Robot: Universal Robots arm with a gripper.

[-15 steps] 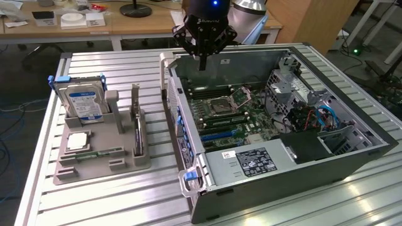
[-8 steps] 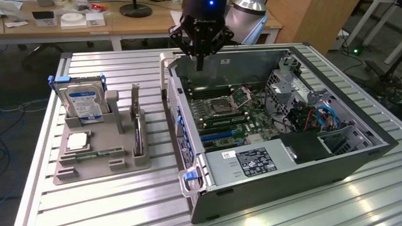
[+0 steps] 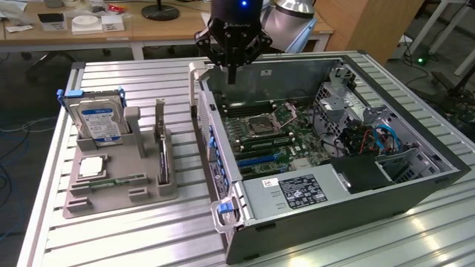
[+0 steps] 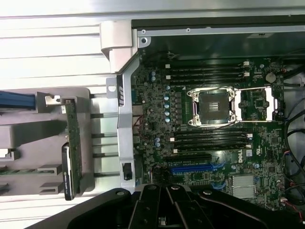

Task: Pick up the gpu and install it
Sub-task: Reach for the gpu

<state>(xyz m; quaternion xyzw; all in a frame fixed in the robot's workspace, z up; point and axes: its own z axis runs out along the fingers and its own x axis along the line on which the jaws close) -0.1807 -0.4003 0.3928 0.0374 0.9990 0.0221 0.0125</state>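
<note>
One thin card is your concern: the gpu [image 3: 161, 146] stands on its long edge in a slot of the grey holder [image 3: 111, 203], upright, with its top edge free. It sits at the side of the holder nearest the computer case [image 3: 349, 219], well apart from the hard drive [image 3: 99, 122] at the holder's far side.

Judge it light and stiff, but fragile. The flat faces carry components and the lower edge carries contacts, so you want no squeeze on either. The free top edge looks like the best place to take hold, pinched across the card's thickness near the middle of its length so it hangs level. Because the card is so thin, an off-centre pinch would likely let it swing or twist. The board surface is probably smooth, so expect some slip under a light grip.

The gripper [image 3: 231, 79] hangs over the inside of the open case, above the motherboard [image 3: 271, 136] and away from the holder. Its fingers [image 3: 231, 69] are pressed together and hold nothing. Holder and case both rest on the slatted bench [image 3: 133, 239].
</note>
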